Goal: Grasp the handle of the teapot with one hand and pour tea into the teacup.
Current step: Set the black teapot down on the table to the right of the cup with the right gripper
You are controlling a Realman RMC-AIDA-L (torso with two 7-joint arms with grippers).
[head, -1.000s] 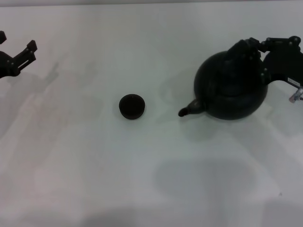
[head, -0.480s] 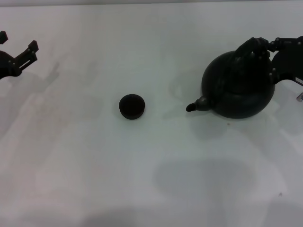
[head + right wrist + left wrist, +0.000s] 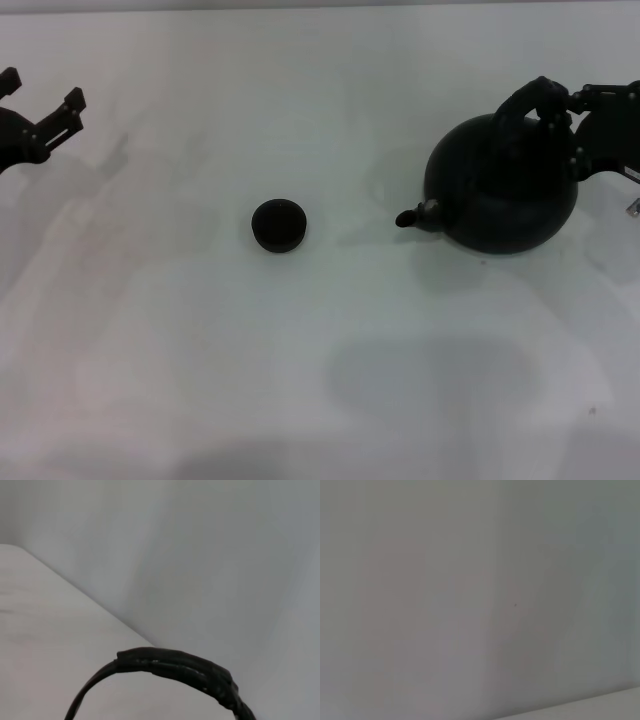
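Since 1 s ago: teapot (image 3: 500, 190) shifts right, levels – away from teacup (image 3: 278, 225).
Right gripper (image 3: 556, 108) holding handle (image 3: 528, 98).
Left gripper (image 3: 45, 108) parked far left, fingers apart, empty.
Judged: teapot held above tabletop (image 3: 320, 380), well apart from teacup; pouring state unclear.

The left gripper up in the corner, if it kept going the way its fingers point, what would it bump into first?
Probably nothing. The left gripper points up and away across the bare table, far from the teacup and teapot. Depth is hard to judge.
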